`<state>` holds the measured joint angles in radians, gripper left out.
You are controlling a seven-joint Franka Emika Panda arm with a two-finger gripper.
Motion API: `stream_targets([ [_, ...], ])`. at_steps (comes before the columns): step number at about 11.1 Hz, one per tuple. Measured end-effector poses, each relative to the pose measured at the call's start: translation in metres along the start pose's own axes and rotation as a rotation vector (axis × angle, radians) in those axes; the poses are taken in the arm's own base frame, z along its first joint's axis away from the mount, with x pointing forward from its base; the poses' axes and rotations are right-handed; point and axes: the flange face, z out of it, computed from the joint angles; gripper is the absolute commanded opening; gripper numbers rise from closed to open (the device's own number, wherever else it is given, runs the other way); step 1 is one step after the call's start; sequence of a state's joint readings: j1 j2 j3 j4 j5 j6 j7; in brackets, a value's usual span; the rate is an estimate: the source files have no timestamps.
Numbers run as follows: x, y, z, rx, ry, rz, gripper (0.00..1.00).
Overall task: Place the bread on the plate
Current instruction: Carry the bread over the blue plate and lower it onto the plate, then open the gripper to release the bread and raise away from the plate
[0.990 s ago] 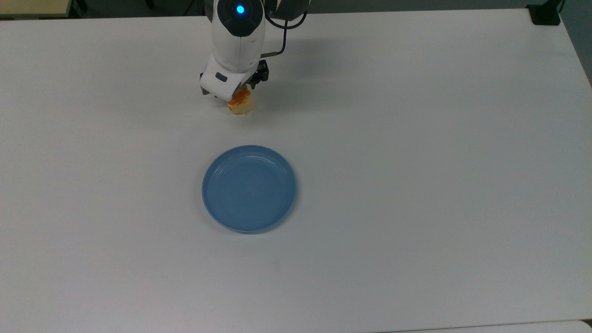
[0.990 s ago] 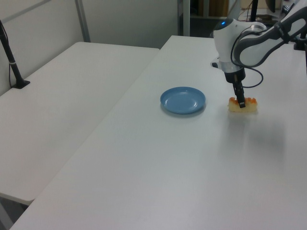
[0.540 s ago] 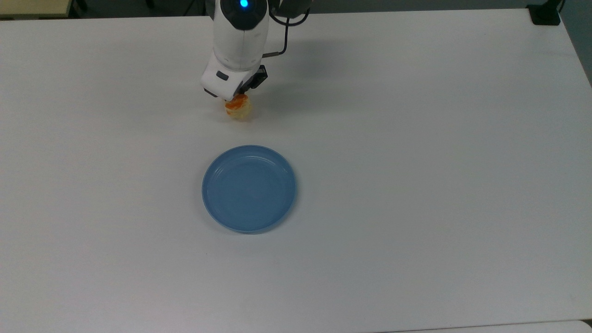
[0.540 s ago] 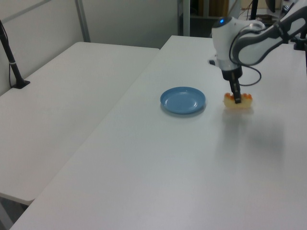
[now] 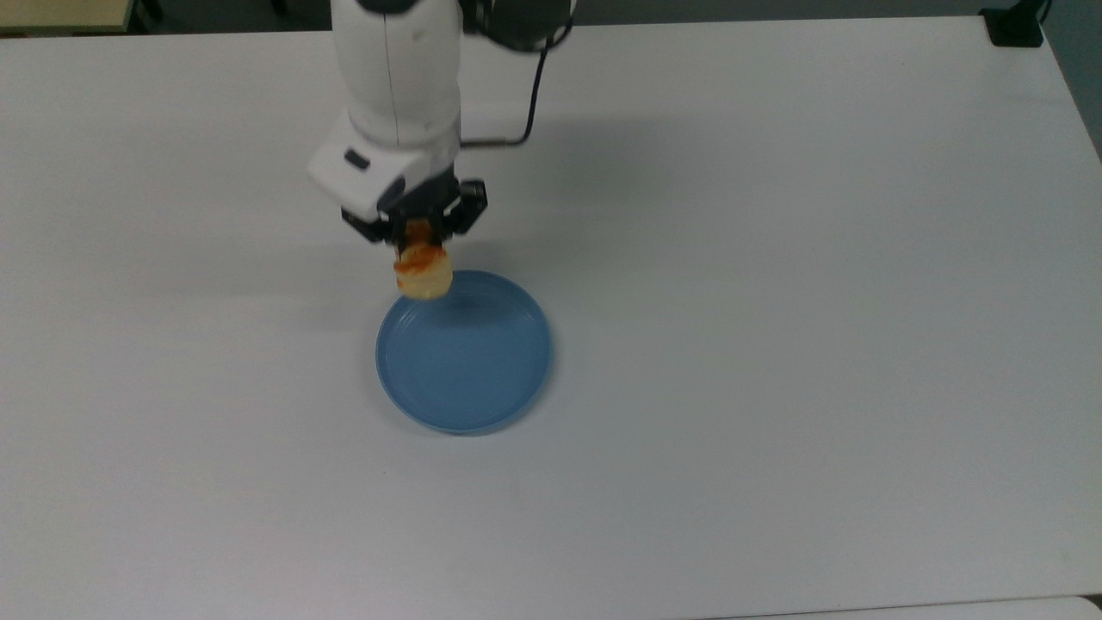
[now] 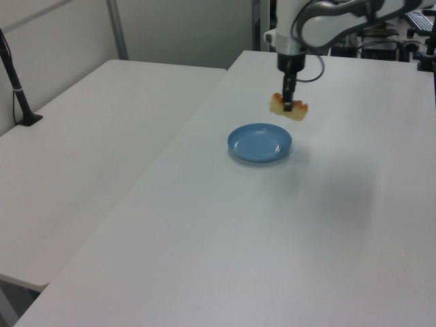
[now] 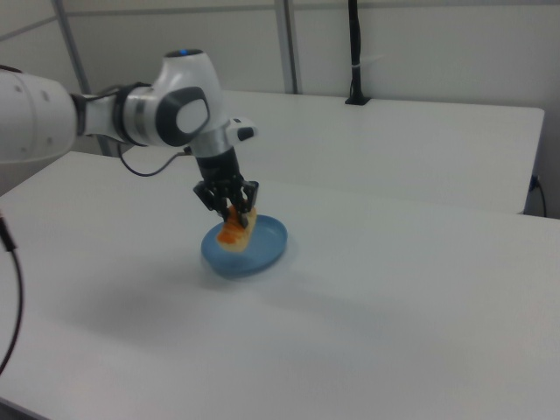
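Note:
My gripper (image 5: 419,234) (image 6: 288,104) (image 7: 234,213) is shut on the bread (image 5: 423,272) (image 6: 288,109) (image 7: 236,231), a pale-tan roll with orange glazed bumps, and holds it up in the air. The blue round plate (image 5: 465,350) (image 6: 259,142) (image 7: 262,245) lies flat on the white table. In the top view the bread hangs over the plate's upper left rim. In the left view the bread hovers well above the plate's far right edge. In the right view the lifted bread is tilted and overlaps the plate's left part.
The white table (image 5: 775,301) has wide bare room on every side of the plate. A black cable (image 5: 527,95) trails from the arm. A second white table (image 6: 88,136) stands at the left view's left, with a black pole (image 6: 17,88) on it.
The gripper lifted the bread off the table and carried it toward the plate, from well beyond the plate to above its rim. The plate did not move.

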<state>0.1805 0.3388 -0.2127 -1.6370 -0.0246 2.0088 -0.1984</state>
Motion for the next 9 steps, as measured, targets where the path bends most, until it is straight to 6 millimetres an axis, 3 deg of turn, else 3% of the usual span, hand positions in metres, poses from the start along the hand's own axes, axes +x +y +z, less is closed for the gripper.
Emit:
stream_targets([
  [1,0.021,-0.002,0.021,-0.011,-0.011,0.022,0.36],
  [2,0.041,-0.007,0.052,-0.022,-0.033,0.028,0.45],
  [4,0.056,-0.023,0.096,-0.031,-0.068,0.055,1.0],
  [5,0.062,-0.033,0.106,-0.036,-0.07,0.073,1.0],
  [7,0.067,-0.042,0.102,-0.039,-0.058,0.092,1.0],
  [9,0.071,-0.037,0.079,-0.04,-0.02,0.107,1.0],
])
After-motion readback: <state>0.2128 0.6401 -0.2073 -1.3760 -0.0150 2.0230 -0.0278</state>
